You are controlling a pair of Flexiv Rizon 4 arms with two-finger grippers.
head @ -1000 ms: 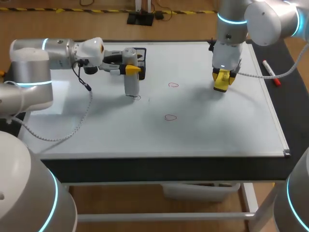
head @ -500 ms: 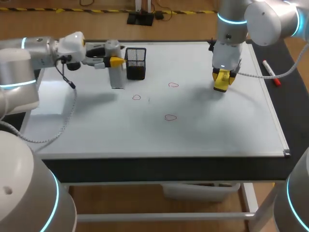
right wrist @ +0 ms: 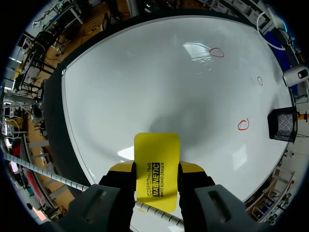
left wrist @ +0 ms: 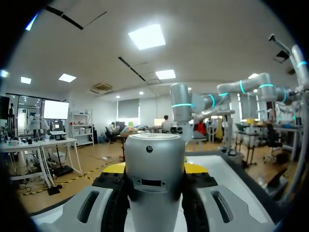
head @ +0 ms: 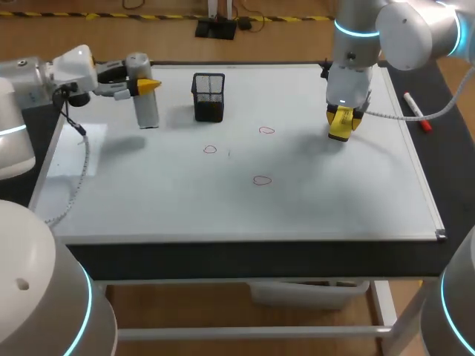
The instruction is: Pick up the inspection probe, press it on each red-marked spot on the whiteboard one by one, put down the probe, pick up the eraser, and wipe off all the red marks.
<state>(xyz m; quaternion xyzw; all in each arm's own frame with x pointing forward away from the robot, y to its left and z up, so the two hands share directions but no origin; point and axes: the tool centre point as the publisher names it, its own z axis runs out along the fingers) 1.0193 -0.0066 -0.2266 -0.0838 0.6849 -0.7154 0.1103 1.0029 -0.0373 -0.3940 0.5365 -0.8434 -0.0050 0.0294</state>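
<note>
My left gripper [head: 143, 87] is shut on the grey cylindrical inspection probe [head: 147, 108], which hangs upright over the whiteboard's [head: 319, 200] far left part, left of the mesh holder. In the left wrist view the probe [left wrist: 154, 169] fills the gap between the yellow fingertips [left wrist: 114, 167]. My right gripper [head: 342, 117] is shut on the yellow eraser [head: 339, 126], held just above the board at the far right. In the right wrist view the eraser [right wrist: 156, 164] juts out past the fingers. Three red marks [head: 210, 149] [head: 266, 130] [head: 261, 179] sit mid-board, also visible ahead of the eraser [right wrist: 244, 125].
A black mesh pen holder [head: 208, 96] stands at the back of the board, right of the probe. A red and white marker [head: 416, 111] lies on the dark table beyond the board's right edge. The board's raised frame [head: 424, 194] runs along the right side.
My left arm has carried the probe from the leftmost red mark back and to the left, past the mesh holder. The right arm and eraser have kept still.
</note>
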